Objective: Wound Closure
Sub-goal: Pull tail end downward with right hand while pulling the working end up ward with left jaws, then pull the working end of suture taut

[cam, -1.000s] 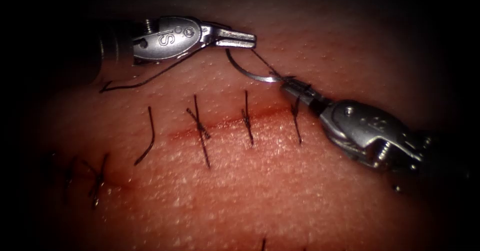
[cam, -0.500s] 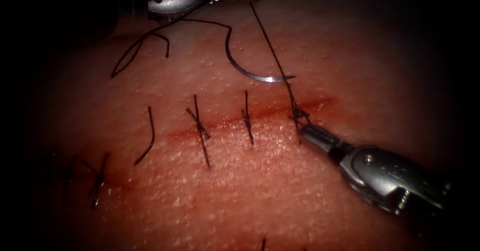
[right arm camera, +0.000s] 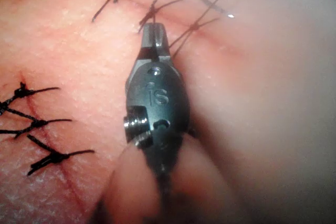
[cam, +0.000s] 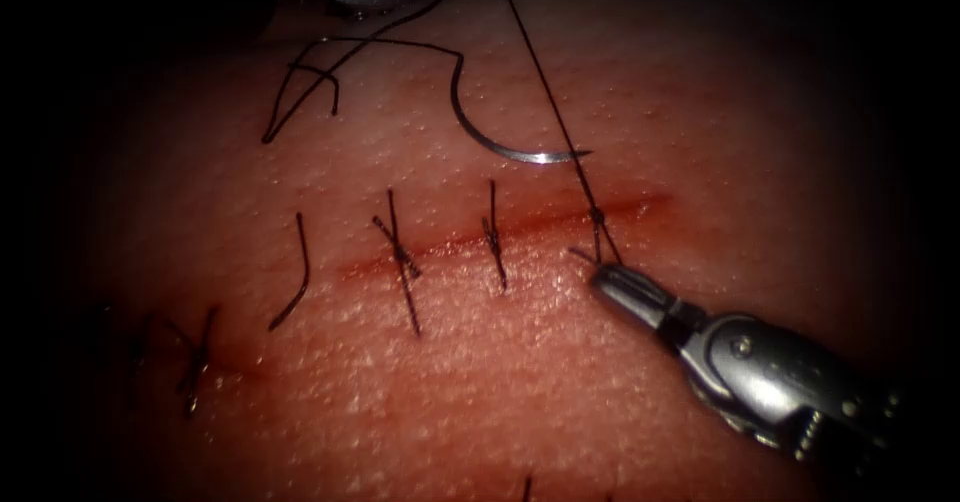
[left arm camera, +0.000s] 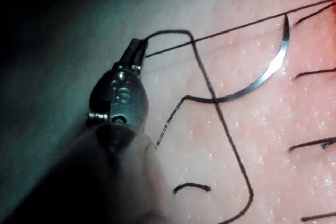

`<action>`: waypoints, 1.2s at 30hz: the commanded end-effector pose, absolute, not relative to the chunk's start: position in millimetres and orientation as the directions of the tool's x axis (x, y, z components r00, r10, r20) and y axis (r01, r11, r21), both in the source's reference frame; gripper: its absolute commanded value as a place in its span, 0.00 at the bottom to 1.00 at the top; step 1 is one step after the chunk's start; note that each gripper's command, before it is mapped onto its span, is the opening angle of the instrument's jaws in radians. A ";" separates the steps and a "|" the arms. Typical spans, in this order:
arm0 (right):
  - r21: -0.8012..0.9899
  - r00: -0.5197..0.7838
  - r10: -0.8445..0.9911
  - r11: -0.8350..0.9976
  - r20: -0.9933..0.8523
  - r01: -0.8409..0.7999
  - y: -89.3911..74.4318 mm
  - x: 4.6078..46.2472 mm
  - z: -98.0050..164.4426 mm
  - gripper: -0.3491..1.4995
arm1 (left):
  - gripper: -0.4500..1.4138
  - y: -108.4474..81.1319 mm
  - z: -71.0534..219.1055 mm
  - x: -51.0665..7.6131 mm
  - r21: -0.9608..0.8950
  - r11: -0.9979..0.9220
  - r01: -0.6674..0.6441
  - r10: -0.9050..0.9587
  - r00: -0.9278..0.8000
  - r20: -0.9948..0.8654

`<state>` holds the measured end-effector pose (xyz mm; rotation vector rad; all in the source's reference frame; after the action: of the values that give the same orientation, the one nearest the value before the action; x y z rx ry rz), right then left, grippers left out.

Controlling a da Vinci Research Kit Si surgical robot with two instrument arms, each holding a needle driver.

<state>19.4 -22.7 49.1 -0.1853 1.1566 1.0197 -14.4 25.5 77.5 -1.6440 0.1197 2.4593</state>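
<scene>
The thread [cam: 550,102] is gripped in the closed jaws of the left tool [left arm camera: 137,51] and is stretched tight down to a knot [cam: 596,216] on the cut [cam: 520,227]. The short end of the thread is held by the closed jaws of the right tool [cam: 608,280], just below the knot. The needle [cam: 500,142] is held by neither tool; it is seen lying free on the tissue [cam: 500,382] above the cut, not inserted in it.

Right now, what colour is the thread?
Black: the thread shows best in the endoscope view, taut against the tissue.
</scene>
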 end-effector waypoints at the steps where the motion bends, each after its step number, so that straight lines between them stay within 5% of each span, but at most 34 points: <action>1: 0.363 0.050 0.579 0.574 -0.814 -0.734 -23.8 21.4 49.5 0.00 | 0.00 26.2 78.2 -14.8 -0.029 -0.980 -0.199 0.103 -0.371 -0.923; 9: 0.260 0.144 0.455 0.709 -0.879 -0.655 -23.3 21.4 50.7 0.04 | 0.00 24.9 77.3 -14.5 -0.036 -0.983 -0.181 0.098 -0.348 -0.932; 15: 0.244 0.126 0.398 0.751 -0.909 -0.614 -22.9 19.8 49.2 0.66 | 0.00 23.9 73.5 -13.5 -0.071 -0.982 -0.175 0.124 -0.313 -0.942; 18: 0.268 0.099 0.399 0.759 -0.911 -0.594 -22.8 18.7 47.1 0.77 | 0.00 22.9 69.3 -13.0 -0.107 -0.981 -0.162 0.151 -0.286 -0.946; 26: 0.308 0.077 0.438 0.735 -0.896 -0.605 -20.0 15.2 42.8 0.62 | 0.00 20.2 58.9 -13.1 -0.103 -0.989 -0.110 0.126 -0.233 -0.964; 36: 0.352 0.159 0.538 0.720 -0.828 -0.598 -13.6 15.5 45.7 0.55 | 0.00 16.4 52.4 -15.7 -0.051 -0.996 -0.076 0.066 -0.208 -0.976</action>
<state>14.7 -14.3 45.2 -0.0535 1.1428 0.8128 -15.3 15.6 51.6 -1.9204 0.0066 2.3717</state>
